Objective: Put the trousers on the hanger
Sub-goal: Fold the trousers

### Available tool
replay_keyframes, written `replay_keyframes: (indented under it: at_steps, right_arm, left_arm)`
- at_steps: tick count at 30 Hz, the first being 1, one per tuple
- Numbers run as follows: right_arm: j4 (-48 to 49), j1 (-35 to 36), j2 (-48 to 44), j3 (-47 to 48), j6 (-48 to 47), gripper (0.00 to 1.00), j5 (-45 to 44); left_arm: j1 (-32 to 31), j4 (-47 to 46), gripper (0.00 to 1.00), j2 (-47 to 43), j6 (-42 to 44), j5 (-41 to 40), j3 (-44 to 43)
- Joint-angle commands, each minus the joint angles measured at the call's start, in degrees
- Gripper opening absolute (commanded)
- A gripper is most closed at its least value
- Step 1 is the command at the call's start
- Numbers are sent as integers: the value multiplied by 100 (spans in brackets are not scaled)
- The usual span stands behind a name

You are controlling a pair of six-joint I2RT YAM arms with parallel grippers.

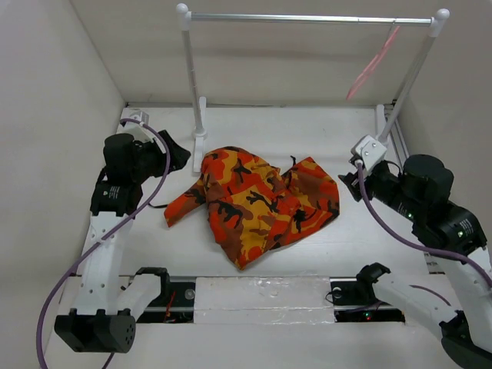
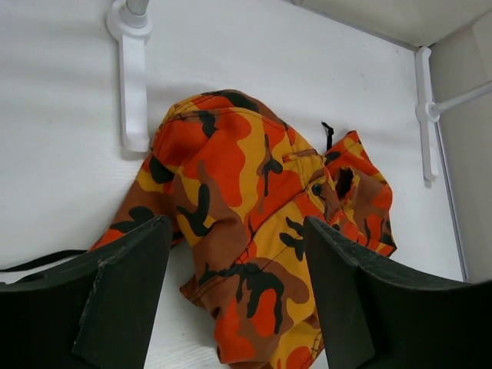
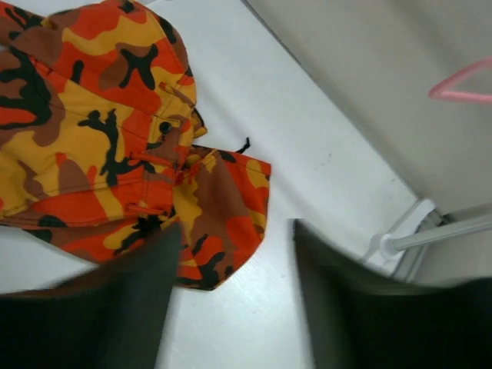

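The trousers lie crumpled in a heap on the white table in the middle, in orange, red, yellow and black camouflage print. They also show in the left wrist view and the right wrist view. The pale pink hanger hangs from the silver rail at its right end; a bit of it shows in the right wrist view. My left gripper is open and empty, above the left part of the trousers. My right gripper is open and empty, above the table to the right of them.
The white-posted rack with its silver rail stands at the back, its feet on the table beside the trousers. White walls close in left, right and back. A black rail runs along the near edge.
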State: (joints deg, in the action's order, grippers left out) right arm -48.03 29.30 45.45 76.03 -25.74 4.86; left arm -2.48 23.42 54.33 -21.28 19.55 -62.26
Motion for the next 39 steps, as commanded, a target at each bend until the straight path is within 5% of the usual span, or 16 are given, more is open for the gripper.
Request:
replay_keyframes:
  at_steps: [1, 3, 4, 7, 9, 11, 14, 15, 16, 19, 26, 32, 39]
  right_arm:
    - [-13, -30, -10, -44, -37, 45, 67]
    - [-22, -30, 95, -176, -98, 21, 373]
    - [-40, -30, 156, -228, -124, 1, 453]
    - [-5, -30, 297, -518, -230, 0, 796]
    - [154, -30, 403, -852, -239, 0, 911]
    - [311, -30, 552, -1089, -265, 0, 990]
    - [845, 110, 921, -1660, -256, 6, 1227]
    - [1005, 111, 1000, -1801, -248, 15, 1332]
    - [1206, 181, 1175, -2054, -230, 38, 1359]
    - [1989, 181, 1683, -2364, -72, 70, 1578]
    - [3139, 173, 2958, -2628, -10, 85, 1719]
    - [3721, -232, 3742, -2664, 104, 96, 2150]
    - [4056, -451, 4226, -2892, 280, 96, 2947]
  left_arm:
    - [151, 101, 65, 34, -43, -135, -102]
    - [213, 276, 60, 87, -104, -484, -163]
    - [213, 469, 56, 87, -131, -679, -164]
    - [213, 794, 44, 52, -219, -1399, -155]
    - [344, 1007, 24, 140, -359, -1788, -190]
    - [528, 1270, 8, 393, -421, -1649, -33]
    - [600, 1210, 3, 745, -623, -903, 693]
    - [600, 1070, 4, 772, -780, -500, 933]
    - [600, 746, 7, 677, -895, -366, 1144]
    - [154, 331, 25, 483, -1412, -109, 1760]
    - [-971, -671, 58, 588, -2309, 189, 2954]
    - [-1035, -1181, 78, 517, -2452, 434, 3377]
    - [-1035, -2298, 76, 1677, -2372, 690, 3651]
